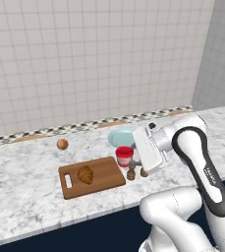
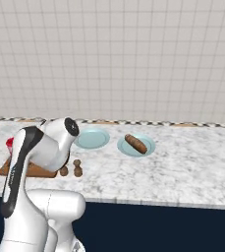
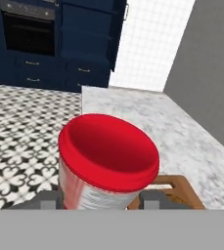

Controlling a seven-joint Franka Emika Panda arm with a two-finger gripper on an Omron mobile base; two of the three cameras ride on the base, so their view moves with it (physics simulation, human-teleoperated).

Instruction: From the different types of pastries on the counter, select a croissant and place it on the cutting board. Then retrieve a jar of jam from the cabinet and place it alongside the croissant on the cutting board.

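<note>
The fingers [image 3: 100, 200] gripped the jar of jam [image 3: 106, 158] from both sides, holding it just above the right end of the cutting board [image 1: 104, 173]. The marbled worktop [image 1: 25, 172] carried everything. The croissant [image 1: 85, 174] lay on the board near its slotted end. Two pale blue plates [image 2: 92, 138] stood behind, one with a long brown pastry [image 2: 135, 143]. Two wooden shakers [image 1: 131, 173] stood beside the board. A small round pastry [image 1: 62, 143] lay apart.
</note>
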